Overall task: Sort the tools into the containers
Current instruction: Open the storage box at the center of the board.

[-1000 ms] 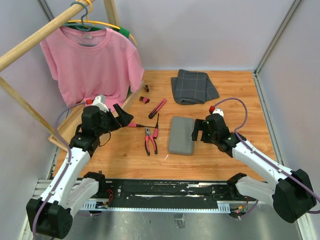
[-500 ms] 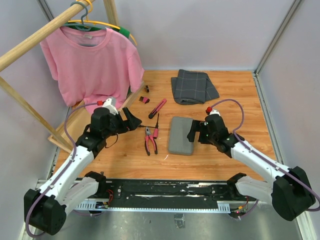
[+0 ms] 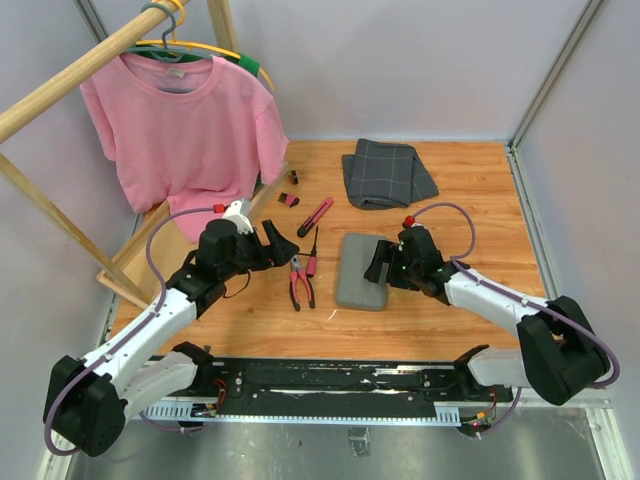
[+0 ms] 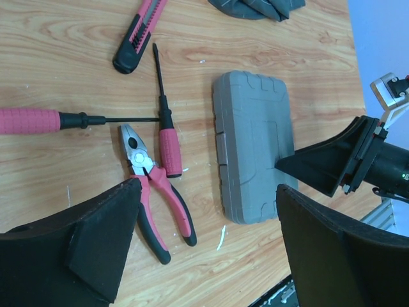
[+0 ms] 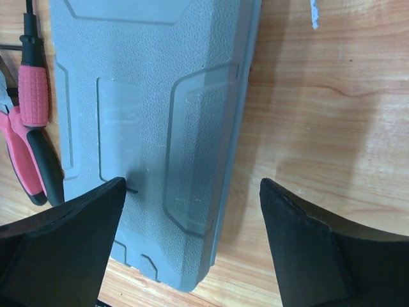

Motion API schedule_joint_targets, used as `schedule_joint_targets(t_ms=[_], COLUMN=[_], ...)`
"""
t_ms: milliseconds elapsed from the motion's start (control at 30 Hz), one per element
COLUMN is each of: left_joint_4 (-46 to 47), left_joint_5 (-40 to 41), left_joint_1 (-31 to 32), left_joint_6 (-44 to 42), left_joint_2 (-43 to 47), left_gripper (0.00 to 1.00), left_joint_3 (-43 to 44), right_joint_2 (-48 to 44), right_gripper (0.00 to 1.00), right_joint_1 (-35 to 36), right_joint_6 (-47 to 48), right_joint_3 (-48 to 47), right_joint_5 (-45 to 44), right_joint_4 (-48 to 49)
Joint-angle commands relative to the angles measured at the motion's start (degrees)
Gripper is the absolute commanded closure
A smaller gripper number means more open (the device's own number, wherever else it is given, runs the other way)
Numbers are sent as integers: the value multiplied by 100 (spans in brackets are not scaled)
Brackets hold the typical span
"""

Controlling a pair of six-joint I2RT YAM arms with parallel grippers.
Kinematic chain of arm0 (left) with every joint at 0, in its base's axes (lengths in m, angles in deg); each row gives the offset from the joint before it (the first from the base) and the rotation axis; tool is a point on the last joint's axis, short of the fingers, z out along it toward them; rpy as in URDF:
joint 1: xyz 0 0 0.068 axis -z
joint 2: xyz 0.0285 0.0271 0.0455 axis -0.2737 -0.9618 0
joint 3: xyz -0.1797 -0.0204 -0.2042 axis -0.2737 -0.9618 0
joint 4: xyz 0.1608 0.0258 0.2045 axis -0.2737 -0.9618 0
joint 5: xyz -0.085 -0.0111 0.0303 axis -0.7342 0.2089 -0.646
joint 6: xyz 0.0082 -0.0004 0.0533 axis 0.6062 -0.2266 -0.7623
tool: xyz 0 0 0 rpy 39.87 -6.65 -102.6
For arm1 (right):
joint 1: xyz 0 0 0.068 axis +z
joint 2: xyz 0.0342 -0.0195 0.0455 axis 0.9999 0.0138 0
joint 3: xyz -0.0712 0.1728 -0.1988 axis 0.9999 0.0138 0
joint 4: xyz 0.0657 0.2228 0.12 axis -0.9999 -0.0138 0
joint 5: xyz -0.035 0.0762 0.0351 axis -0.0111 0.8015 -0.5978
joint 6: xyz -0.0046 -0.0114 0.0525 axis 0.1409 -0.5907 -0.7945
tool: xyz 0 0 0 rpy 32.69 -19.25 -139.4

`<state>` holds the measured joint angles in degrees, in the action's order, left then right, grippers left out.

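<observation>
Clearly, the coming move depends on which arm is closer to which thing.

- The left gripper (image 3: 277, 243) is wide open and holds nothing. It hovers just left of the loose tools, so it is the nearer arm for them.
- The long screwdriver (image 4: 32, 120) lies crosswise on the table (image 3: 460, 200). Its pink handle is at the left, close under the left gripper, and its thin shaft points to the right.
- The pliers (image 4: 153, 192) lie just right of this gripper. Their long axis runs near to far, with the nose pointing away from the arm bases and the two handles toward them.
- The short screwdriver (image 4: 167, 137) is just beside the pliers, and its handle seems to touch their right handle. Its long axis also runs near to far, with the tip pointing away. The tip of the long screwdriver appears to meet its shaft.
- The utility knife (image 3: 315, 215) lies farther away, on a diagonal, apart from the others.
- The grey case (image 5: 153, 128) is shut. It lies right of the tools, with its long axis near to far.
- The right gripper (image 5: 192, 192) is also wide open and empty. It hangs over the case, with the case's right edge between its fingers. Whether it touches the lid cannot be told.
- Probably the case must be opened before any tool can go in.
</observation>
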<state>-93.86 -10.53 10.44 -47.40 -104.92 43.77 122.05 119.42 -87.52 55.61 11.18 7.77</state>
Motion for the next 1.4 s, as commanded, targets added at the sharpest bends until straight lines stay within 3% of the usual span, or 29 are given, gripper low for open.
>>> schedule_joint_targets(t_ms=[0, 233, 533, 967, 1367], left_joint_4=[456, 724, 519, 1006, 1586], left_joint_5=[55, 219, 870, 214, -348], left_joint_1=[57, 57, 49, 50, 54], left_joint_6=[-27, -12, 15, 23, 153], left_joint_2=[-53, 44, 449, 171, -232], left_gripper=[10, 1, 1, 1, 8], left_joint_3=[-99, -203, -213, -462, -606], right_joint_2=[97, 153, 250, 753, 1041], right_gripper=[14, 24, 28, 33, 48], right_joint_1=[-67, -124, -280, -614, -1217], right_joint_6=[-104, -172, -258, -398, -433], right_joint_3=[-26, 173, 617, 868, 1412], right_joint_5=[-87, 65, 543, 985, 1569], right_joint_4=[107, 500, 1403, 2098, 2681])
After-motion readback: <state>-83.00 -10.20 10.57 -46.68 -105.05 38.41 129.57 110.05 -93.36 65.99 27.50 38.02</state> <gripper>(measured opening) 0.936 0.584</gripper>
